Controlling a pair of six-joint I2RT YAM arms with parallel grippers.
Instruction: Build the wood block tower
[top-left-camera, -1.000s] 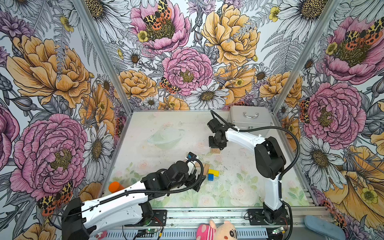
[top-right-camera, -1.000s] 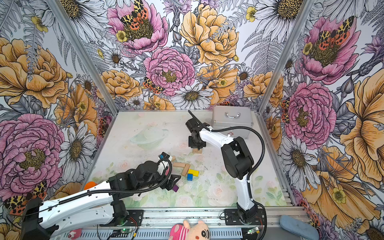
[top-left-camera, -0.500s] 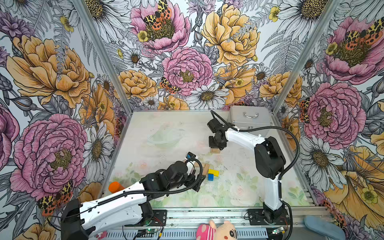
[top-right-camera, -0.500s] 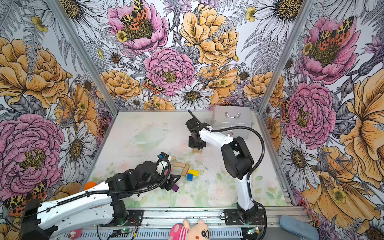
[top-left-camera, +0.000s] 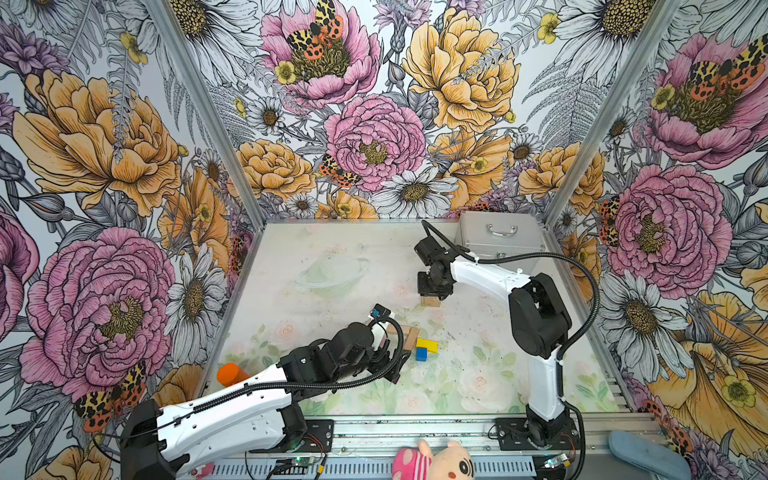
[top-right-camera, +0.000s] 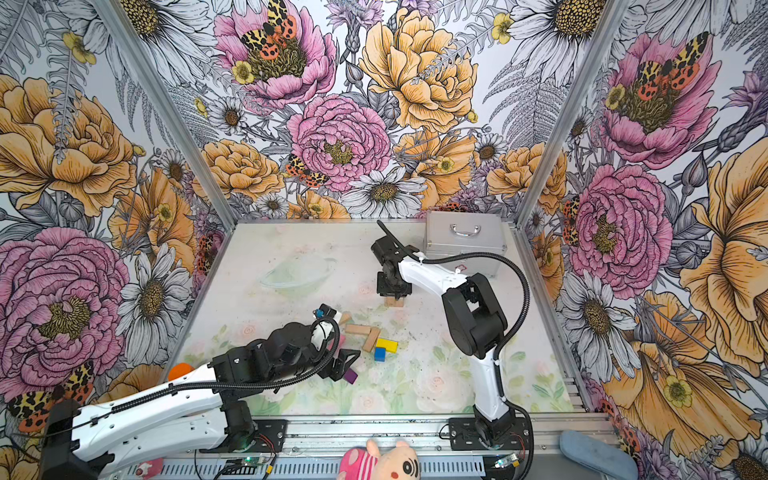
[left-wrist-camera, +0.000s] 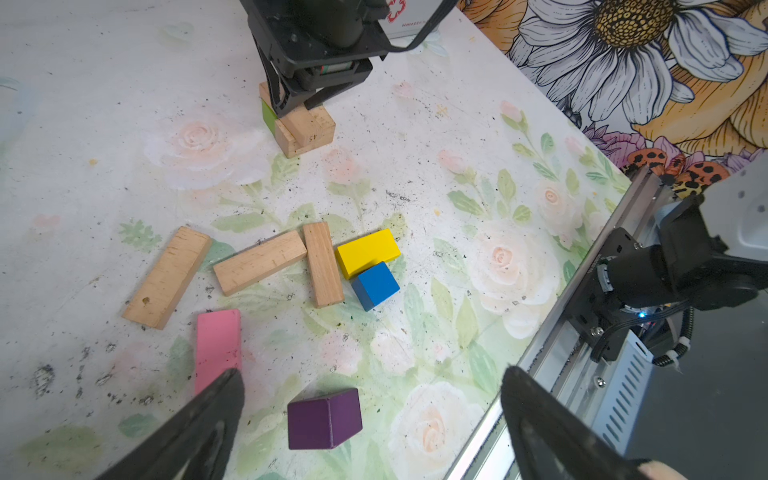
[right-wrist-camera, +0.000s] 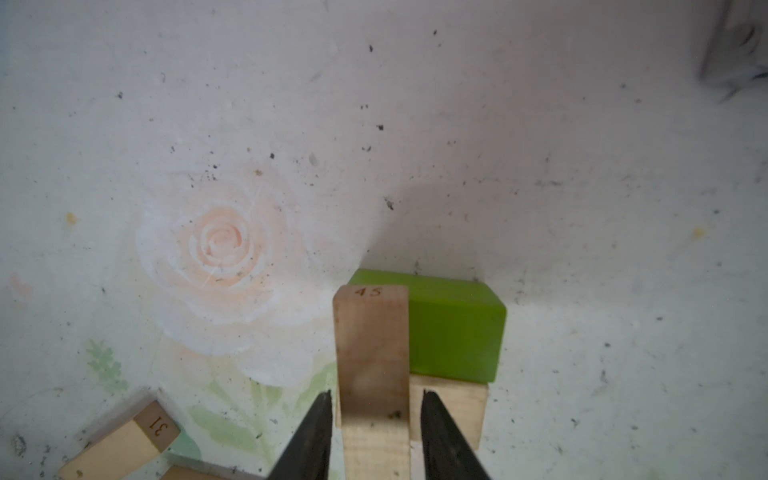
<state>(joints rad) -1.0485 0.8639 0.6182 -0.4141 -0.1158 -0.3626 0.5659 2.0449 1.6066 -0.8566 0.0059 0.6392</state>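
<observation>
The tower (top-left-camera: 431, 300) (top-right-camera: 394, 302) (left-wrist-camera: 305, 126) is a low stack with a green block (right-wrist-camera: 453, 328) and a tan one at the base. A tan bar marked 45 (right-wrist-camera: 371, 353) lies across them. My right gripper (right-wrist-camera: 376, 392) (top-left-camera: 434, 291) straddles that bar, open, with a thin gap on each side. My left gripper (left-wrist-camera: 372, 374) (top-right-camera: 347, 365) hangs wide open over a purple cube (left-wrist-camera: 324, 419), one finger by a pink block (left-wrist-camera: 218, 345). Three loose tan bars (left-wrist-camera: 259, 262), a yellow block (left-wrist-camera: 368, 251) and a blue cube (left-wrist-camera: 375, 284) lie between the arms.
A silver metal case (top-left-camera: 498, 235) stands at the back right behind the right arm. A clear bowl (top-left-camera: 328, 274) sits at mid-left. An orange-capped bottle (top-left-camera: 230, 373) lies by the left wall. The metal front rail (left-wrist-camera: 552, 357) runs close to the purple cube.
My right gripper's jaws have parted slightly, letting go of the tan bar on the tower. Both arms stay about where they were.
</observation>
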